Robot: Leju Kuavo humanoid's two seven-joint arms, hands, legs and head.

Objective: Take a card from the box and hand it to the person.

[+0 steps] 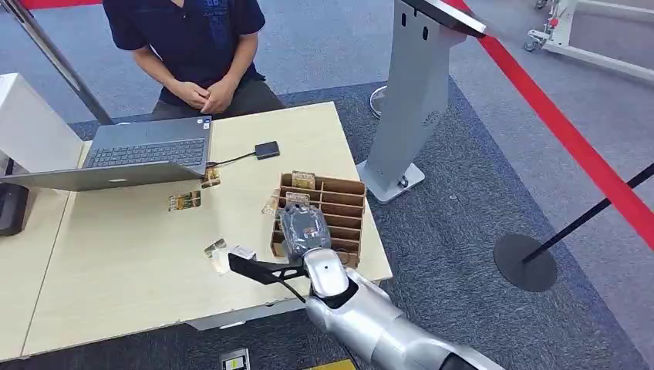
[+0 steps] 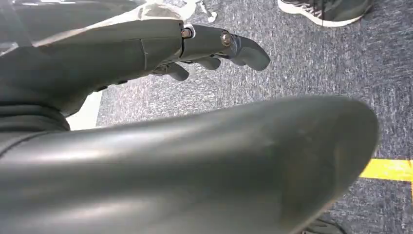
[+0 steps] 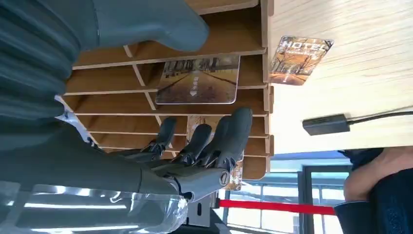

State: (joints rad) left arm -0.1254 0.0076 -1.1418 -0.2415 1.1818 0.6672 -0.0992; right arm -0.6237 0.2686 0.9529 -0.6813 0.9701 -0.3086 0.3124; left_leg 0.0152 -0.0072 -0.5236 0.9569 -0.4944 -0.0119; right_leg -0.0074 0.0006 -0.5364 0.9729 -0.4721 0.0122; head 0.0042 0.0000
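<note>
The brown wooden card box point(image 1: 339, 202) stands at the table's right edge, split into several slots. My right hand point(image 1: 305, 226) hovers over its near end, holding nothing. In the right wrist view the thumb point(image 3: 151, 22) and the fingers point(image 3: 214, 139) are spread apart. A card with a tree-lined road picture point(image 3: 198, 79) stands in a slot between them, untouched. A second card point(image 3: 195, 121) shows behind the fingers. The person point(image 1: 197, 46) sits at the table's far side with hands clasped. My left hand point(image 2: 209, 46) hangs over the carpet, fingers loosely extended and empty.
An open laptop point(image 1: 139, 154) and a black card reader point(image 1: 267, 149) lie on the far half of the table point(image 1: 116, 262). Loose cards point(image 1: 185, 200) are scattered left of the box, one marked HOTEL point(image 3: 302, 59). A silver kiosk stand point(image 1: 409, 100) rises right of the table.
</note>
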